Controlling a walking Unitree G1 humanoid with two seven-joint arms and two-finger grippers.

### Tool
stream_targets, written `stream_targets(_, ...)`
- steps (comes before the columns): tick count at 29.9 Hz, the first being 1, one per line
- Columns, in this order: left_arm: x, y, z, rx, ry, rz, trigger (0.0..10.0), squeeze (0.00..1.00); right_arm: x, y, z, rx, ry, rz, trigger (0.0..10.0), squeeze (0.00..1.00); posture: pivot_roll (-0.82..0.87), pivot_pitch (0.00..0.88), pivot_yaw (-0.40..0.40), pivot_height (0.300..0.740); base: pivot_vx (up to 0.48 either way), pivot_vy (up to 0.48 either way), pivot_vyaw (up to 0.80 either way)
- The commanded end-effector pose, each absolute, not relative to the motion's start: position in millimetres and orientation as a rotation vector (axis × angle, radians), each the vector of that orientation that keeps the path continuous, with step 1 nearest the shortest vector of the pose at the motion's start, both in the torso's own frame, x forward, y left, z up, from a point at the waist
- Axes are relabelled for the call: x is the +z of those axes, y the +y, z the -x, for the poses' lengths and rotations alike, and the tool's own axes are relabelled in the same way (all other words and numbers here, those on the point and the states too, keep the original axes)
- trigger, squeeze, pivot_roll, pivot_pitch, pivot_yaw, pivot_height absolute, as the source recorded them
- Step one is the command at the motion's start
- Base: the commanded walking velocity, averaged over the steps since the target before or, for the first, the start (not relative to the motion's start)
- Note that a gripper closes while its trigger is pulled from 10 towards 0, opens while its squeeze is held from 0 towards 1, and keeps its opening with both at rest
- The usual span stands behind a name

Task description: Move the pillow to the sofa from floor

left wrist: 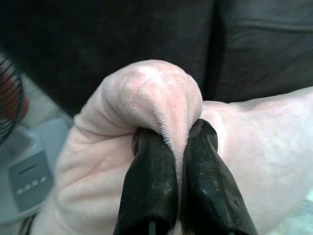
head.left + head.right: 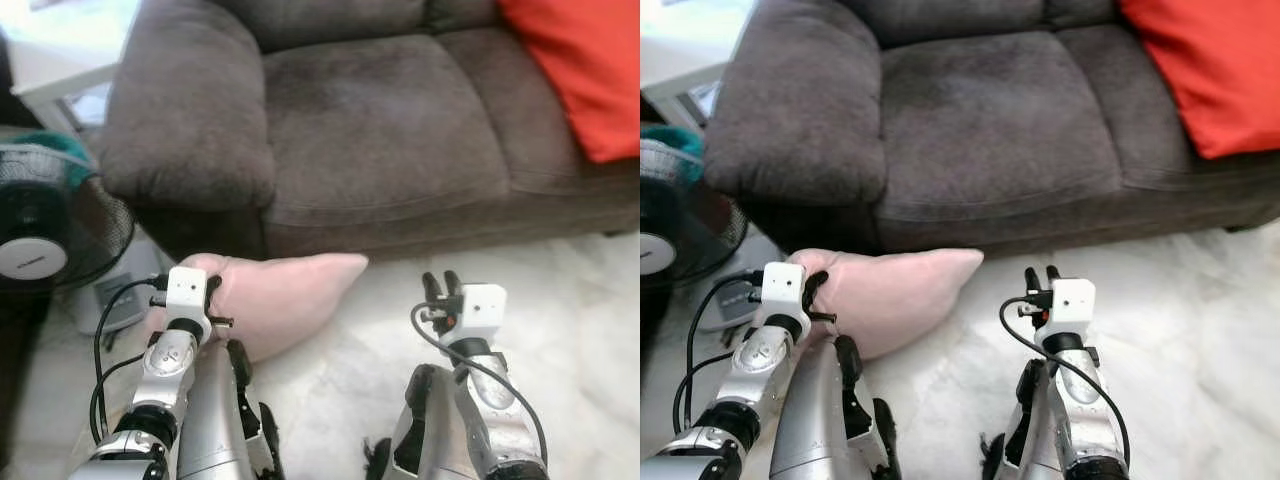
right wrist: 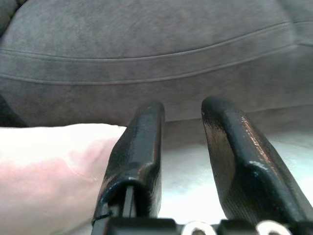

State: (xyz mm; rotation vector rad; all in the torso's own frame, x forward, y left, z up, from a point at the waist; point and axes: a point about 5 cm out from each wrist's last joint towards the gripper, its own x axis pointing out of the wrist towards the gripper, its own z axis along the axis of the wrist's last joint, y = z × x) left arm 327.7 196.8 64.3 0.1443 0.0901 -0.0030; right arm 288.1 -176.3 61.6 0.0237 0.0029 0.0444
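Note:
A pale pink pillow hangs over the white marble floor in front of the dark grey sofa. My left gripper is shut on a pinched fold at the pillow's left corner. The black fingers press the plush fabric between them. My right gripper is open with nothing between its fingers. It hovers over the floor just right of the pillow's pointed tip, facing the sofa's front.
An orange cushion leans on the sofa's right side. A black floor fan and a white appliance stand at the left beside the sofa arm. A white table is at the far left.

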Motion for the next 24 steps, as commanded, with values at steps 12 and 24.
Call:
stream_targets(12,93.6,204.1,-337.8,0.012,-0.041,-0.18,10.0,0.0,57.8,-175.8,-291.9,0.024,0.007,-0.051,10.0,0.0,0.16,0.111,0.043,0.497,0.0,0.0,0.0)
stream_targets(24,103.2,192.9,-338.7,-0.031,-0.102,-0.197,10.0,0.0,57.9,-175.7,-293.1,0.018,-0.004,-0.063,10.0,0.0,0.14,0.074,0.041,0.497,-0.06,0.0,0.0)
